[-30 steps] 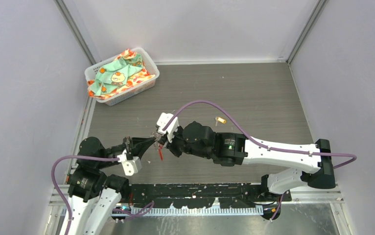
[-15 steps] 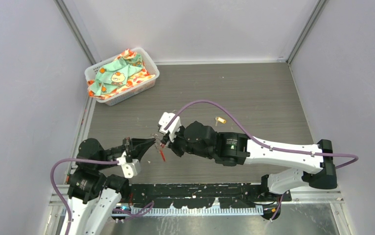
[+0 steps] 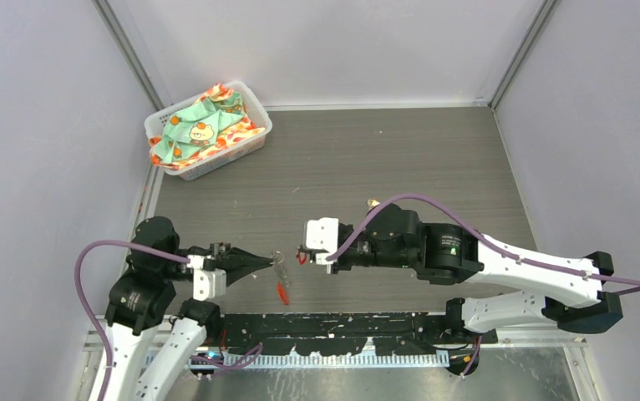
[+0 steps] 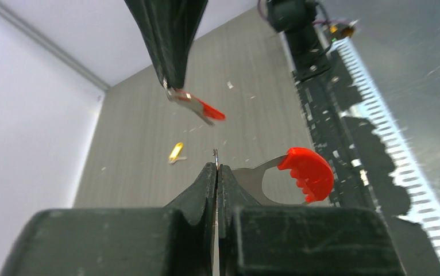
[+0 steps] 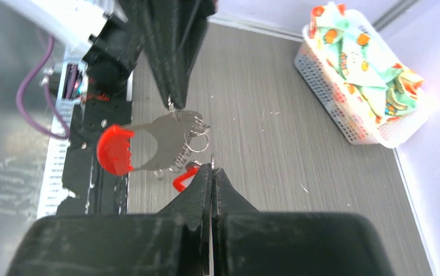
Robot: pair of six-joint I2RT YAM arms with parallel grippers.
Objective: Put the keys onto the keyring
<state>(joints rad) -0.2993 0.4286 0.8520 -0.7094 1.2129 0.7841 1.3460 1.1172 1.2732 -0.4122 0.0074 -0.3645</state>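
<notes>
Plainly, the left gripper point(image 4: 216, 171) had its two fingers pressed together, with the thin metal edge of the keyring point(image 5: 160, 135) pinched between the tips. The ring's flat silvery body hung off to one side and ended in the red crescent point(image 4: 308, 172), and a few small wire loops point(image 5: 197, 135) bunched at its other edge. It was held up off the table point(image 3: 434, 159). The right gripper point(image 5: 212, 172) was closed just as tightly (no gap showed between its fingers). It gripped the red-headed key point(image 4: 201, 108) by the metal end, so the red head stuck out past the tips. The two grippers pointed at each other near the front middle of the table. Key and keyring were close together, with a small gap between them in the overhead view. The yellow-headed key point(image 4: 176, 152) lay loose on the table farther back, beside the right arm. A white basket point(image 3: 213, 164) of patterned cloth stood in the far left corner
</notes>
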